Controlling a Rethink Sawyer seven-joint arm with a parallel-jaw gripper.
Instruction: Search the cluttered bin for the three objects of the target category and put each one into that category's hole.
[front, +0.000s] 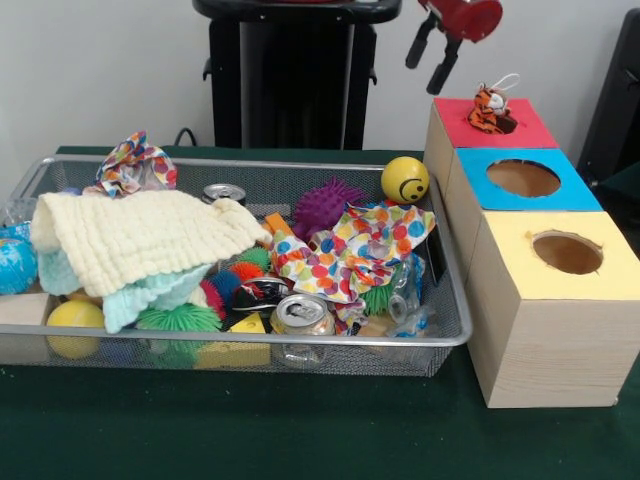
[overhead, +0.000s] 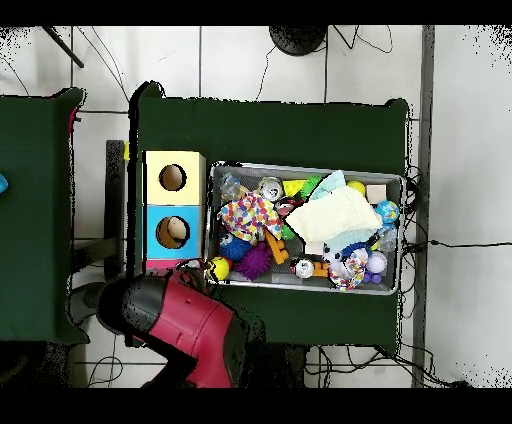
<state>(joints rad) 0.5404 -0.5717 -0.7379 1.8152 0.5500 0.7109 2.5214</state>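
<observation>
A small orange tiger plush (front: 490, 110) sits on the red-topped box (front: 520, 128), over its hole. My gripper (front: 423, 77) hangs just above and left of it, open, with nothing between its black fingers. The wire mesh bin (front: 250, 345) holds clutter: a cream cloth (front: 140, 235), a polka-dot cloth (front: 350, 245), a purple spiky ball (front: 328, 205), a yellow smiley ball (front: 404, 179) and cans (front: 302, 315). In the overhead view the red arm (overhead: 190, 320) covers most of the red box.
The blue box (front: 523, 178) and yellow box (front: 567, 252) stand in a row right of the bin, each with a round hole on top. Something tan shows in the blue box's hole (overhead: 175, 232). Green cloth covers the table (front: 300, 430).
</observation>
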